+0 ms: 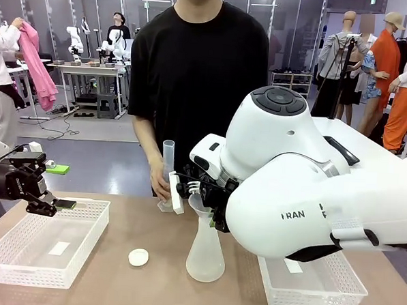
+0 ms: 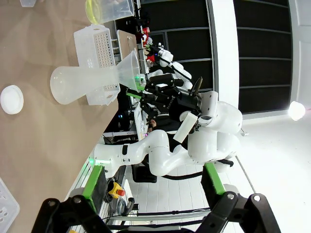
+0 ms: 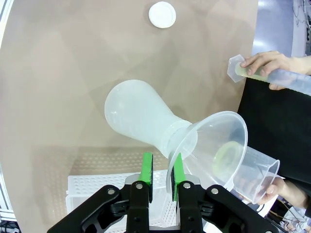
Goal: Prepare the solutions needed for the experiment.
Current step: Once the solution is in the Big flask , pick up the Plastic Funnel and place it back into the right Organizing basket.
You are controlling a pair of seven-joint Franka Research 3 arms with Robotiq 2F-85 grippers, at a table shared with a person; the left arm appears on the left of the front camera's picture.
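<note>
On the brown table (image 1: 135, 224) a frosted flask (image 1: 205, 256) stands mid-table, with a white cap (image 1: 138, 258) at its 9 o'clock, one white basket (image 1: 21, 269) farther out at 9 o'clock and another basket (image 1: 305, 295) at 3 o'clock.

Bright even indoor light, faint soft shadows on the table (image 1: 162, 290), wide-angle bending in wrist views

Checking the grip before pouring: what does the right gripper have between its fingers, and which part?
The right gripper has the funnel's rim between its fingers, not pinched; the funnel sits in the flask.
</note>
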